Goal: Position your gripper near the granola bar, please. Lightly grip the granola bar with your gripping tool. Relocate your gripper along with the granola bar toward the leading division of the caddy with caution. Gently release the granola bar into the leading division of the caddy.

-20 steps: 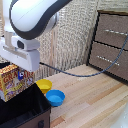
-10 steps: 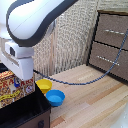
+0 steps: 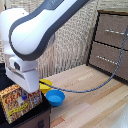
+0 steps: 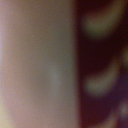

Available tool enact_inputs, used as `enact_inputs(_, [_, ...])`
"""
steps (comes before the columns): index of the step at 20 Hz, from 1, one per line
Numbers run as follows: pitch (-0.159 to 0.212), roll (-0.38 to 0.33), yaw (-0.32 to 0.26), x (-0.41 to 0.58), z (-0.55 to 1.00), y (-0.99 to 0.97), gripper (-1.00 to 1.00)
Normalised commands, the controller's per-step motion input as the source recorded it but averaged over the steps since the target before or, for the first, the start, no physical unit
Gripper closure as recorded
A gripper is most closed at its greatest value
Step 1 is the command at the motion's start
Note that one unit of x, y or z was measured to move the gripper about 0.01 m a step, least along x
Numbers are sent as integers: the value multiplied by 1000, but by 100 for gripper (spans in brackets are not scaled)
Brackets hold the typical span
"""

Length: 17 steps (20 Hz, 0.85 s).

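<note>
Arm (image 3: pixel 40 25): bulky, white with grey trim, filling the upper part of the exterior view's left and reaching down toward the lower left corner.

Cabinet (image 3: pixel 112 42): brown wood, drawers with pale handles, at the exterior view's right, standing on the floor.

Floor (image 3: pixel 95 102): light wood planks. A grey cable (image 3: pixel 100 82) hangs in the air above it from the gripper head toward the cabinet.

Caddy (image 3: pixel 35 116): black, at the lower left corner of the exterior view; only a corner of its wall shows, dividers not discernible.

Gripper (image 3: pixel 26 85): white blocky head directly above the bar. Fingers most likely clamped on the bar.

Bar (image 3: pixel 20 102): flat box, red and yellow-orange front with lettering, standing upright at the caddy, its top edge touching or just under the gripper head. Which compartment it occupies cannot be told.

Blue bowl (image 3: pixel 55 97): on the floor just beside the caddy.

Yellow bowl (image 3: pixel 45 85): touching or just behind the blue bowl, partly covered by it.

Wrist view: wholly blurred; pale surface on one half, dark reddish with light curved patches on the other. Nothing identifiable.
</note>
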Motion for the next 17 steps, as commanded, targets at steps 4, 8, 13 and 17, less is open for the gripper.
enact_inputs(4, [-169,0,-267,0,0,369,-100])
enact_inputs(8, [-147,3,-220,0,89,292,-100])
enact_inputs(13, [-58,31,-135,14,241,-17,-100])
enact_inputs(17, [-1,86,-62,98,537,-336,-100])
